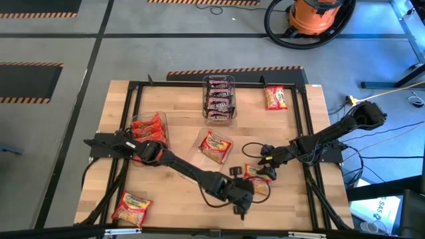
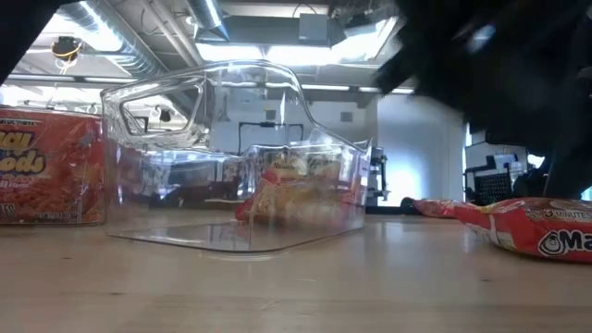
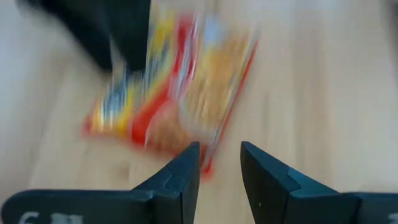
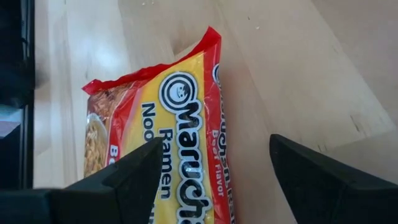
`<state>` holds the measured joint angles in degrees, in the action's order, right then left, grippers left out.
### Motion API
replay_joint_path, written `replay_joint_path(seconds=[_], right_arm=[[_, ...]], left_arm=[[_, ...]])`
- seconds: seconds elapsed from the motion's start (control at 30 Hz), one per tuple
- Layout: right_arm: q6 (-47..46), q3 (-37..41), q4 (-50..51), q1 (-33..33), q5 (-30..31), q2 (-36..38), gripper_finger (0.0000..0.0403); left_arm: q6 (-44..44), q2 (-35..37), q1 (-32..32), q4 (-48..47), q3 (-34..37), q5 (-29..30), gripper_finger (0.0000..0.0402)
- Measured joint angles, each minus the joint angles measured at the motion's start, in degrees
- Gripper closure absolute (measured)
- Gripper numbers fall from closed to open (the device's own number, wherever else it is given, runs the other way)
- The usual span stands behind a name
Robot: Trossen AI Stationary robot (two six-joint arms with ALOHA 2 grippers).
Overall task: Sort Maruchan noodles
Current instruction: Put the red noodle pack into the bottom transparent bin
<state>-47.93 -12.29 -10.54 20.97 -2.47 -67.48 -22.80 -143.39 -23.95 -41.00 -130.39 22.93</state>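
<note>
A red-and-yellow Maruchan packet lies flat on the table, right of centre. Our left gripper sits at the packet's near edge, fingers slightly apart and empty. Our right gripper hovers over the same packet, fingers spread wide, holding nothing. We see another packet in a clear bin mid-table, and brown packets in the far bin.
</note>
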Motion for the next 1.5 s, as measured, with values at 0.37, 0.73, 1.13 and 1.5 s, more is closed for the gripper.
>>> replay_joint_path(seconds=[0.37,0.73,1.13,1.5], right_arm=[[-2.32,-0.1,0.19,-0.04,-4.6,0.02,0.0117],[-4.73,-0.11,-0.48,-0.02,-8.0,-0.95,0.0117],[-6.53,0.07,-13.6,0.01,-11.8,-7.99,0.0117],[-7.28,0.03,-21.76,0.01,-18.58,-9.11,0.0117]], left_arm=[[7.06,-4.47,0.99,18.52,-1.03,-6.87,0.0293],[6.42,-8.17,3.5,16.88,-1.02,-7.75,0.0293],[5.92,-7.74,4.42,16.54,2.32,-7.6,0.0294],[5.2,-7.78,4.56,16.77,2.41,-9.17,0.0294]])
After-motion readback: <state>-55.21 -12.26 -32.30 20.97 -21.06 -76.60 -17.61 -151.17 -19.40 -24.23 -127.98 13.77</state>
